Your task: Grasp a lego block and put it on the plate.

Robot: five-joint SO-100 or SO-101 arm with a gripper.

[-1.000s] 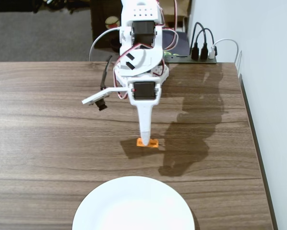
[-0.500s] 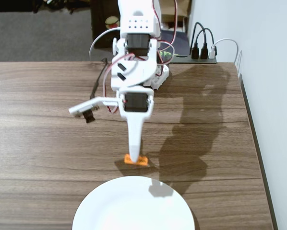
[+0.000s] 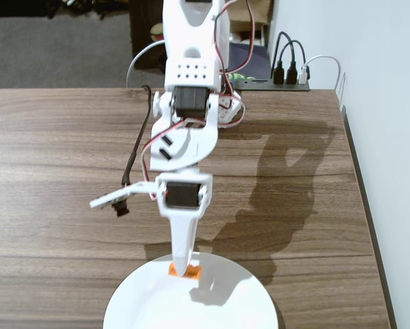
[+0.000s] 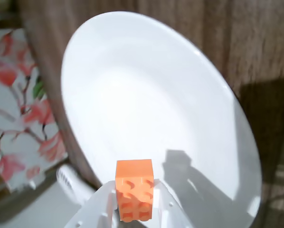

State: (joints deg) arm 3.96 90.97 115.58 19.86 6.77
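The orange lego block (image 4: 134, 190) is clamped between the white fingers of my gripper (image 4: 135, 199), studs facing the wrist camera. In the fixed view the block (image 3: 184, 272) shows at the fingertip of my gripper (image 3: 183, 269), just over the far rim of the white plate (image 3: 219, 308). In the wrist view the plate (image 4: 146, 104) fills the middle of the picture, empty, with the block held above its near edge. The gripper is shut on the block.
The plate sits at the front of a brown wooden table (image 3: 54, 157). A power strip with plugs (image 3: 287, 75) lies at the back right by the white wall. A black cable (image 3: 138, 154) runs along the arm. A floral-patterned surface (image 4: 18, 95) lies left of the table in the wrist view.
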